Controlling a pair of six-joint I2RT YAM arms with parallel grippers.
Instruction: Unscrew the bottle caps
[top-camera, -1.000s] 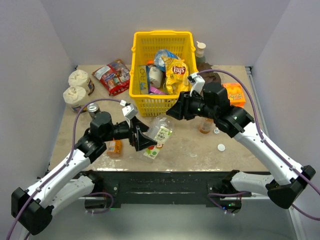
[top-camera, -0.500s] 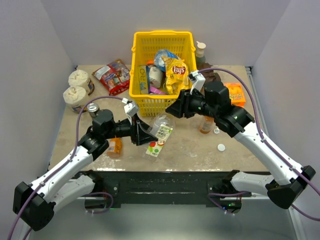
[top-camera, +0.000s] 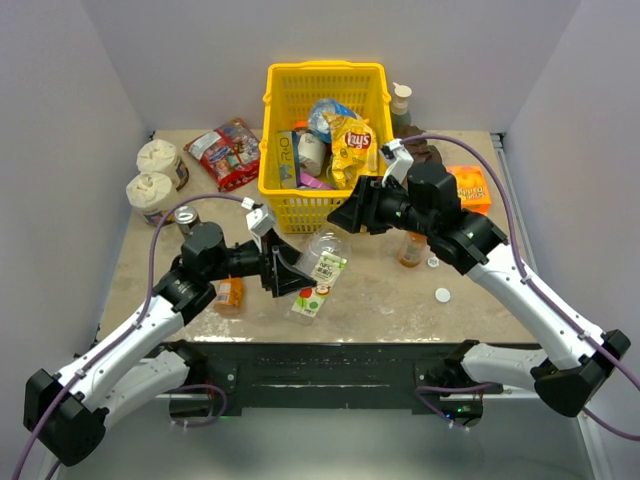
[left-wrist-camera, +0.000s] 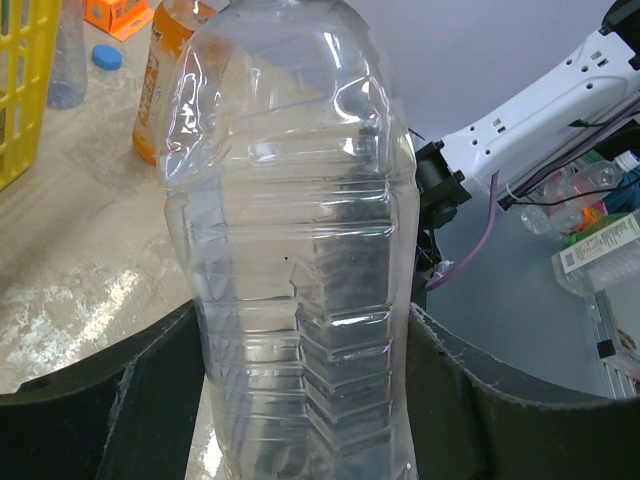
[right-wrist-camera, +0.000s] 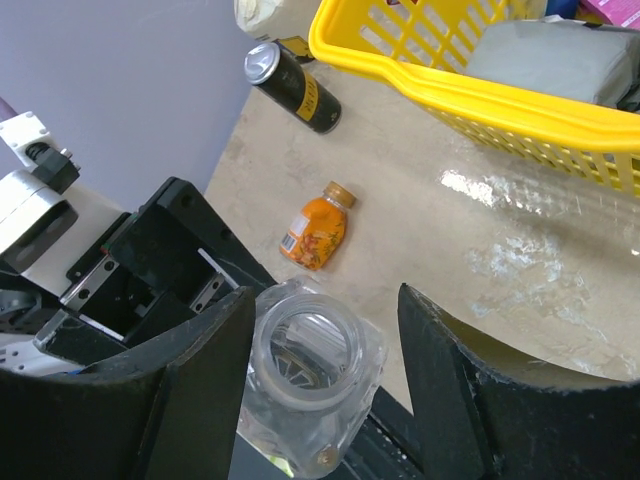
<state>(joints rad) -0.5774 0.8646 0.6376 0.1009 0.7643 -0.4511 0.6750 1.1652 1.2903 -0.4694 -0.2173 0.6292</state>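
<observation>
While the left jaws clamp the clear bottle (left-wrist-camera: 300, 250), its capped mouth (right-wrist-camera: 352, 340) lies untouched between the open right jaws.

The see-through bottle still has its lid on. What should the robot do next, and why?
Probably close the right gripper on the cap again and keep unscrewing it. The clear bottle still has its see-through cap on, the left gripper holds it in the air, and the right gripper has its jaws apart, off it.
</observation>
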